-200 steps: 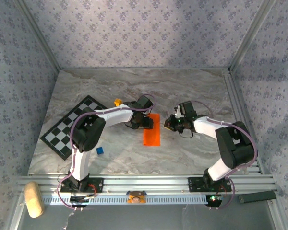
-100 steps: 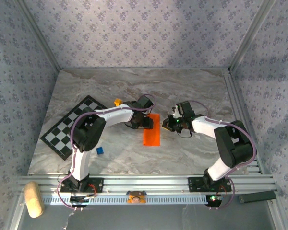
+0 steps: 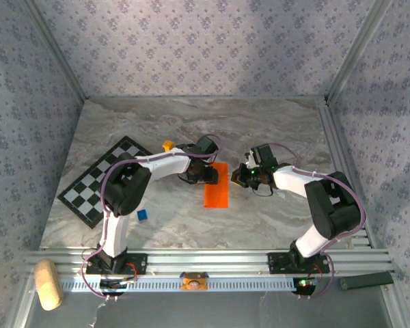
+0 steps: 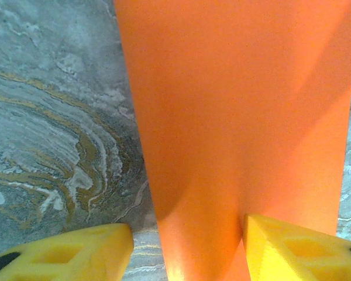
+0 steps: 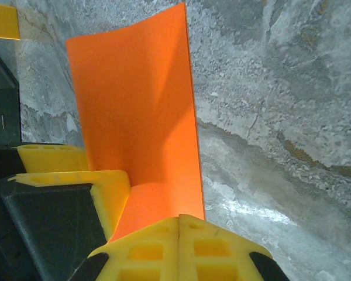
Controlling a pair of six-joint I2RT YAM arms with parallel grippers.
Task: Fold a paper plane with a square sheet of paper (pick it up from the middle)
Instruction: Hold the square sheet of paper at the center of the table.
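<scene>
At bench (image 3: 280,130) centre lies the square sheet of paper (image 3: 216,188), folded to a narrow strip. My left fingers (image 3: 208,176) straddle its far end, half open, gripping nothing. My right fingers (image 5: 179,246) are closed just short of its edge. It looks thin, floppy and slippery, so pinch mid-crease.

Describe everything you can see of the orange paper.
The orange paper is thin, matte and bright, a narrow rectangle lying on the marble table. Its far end looks bowed upward between the spread yellow fingers of the left gripper. The shut right gripper is just short of its right edge; a pinch cannot be confirmed.
</scene>
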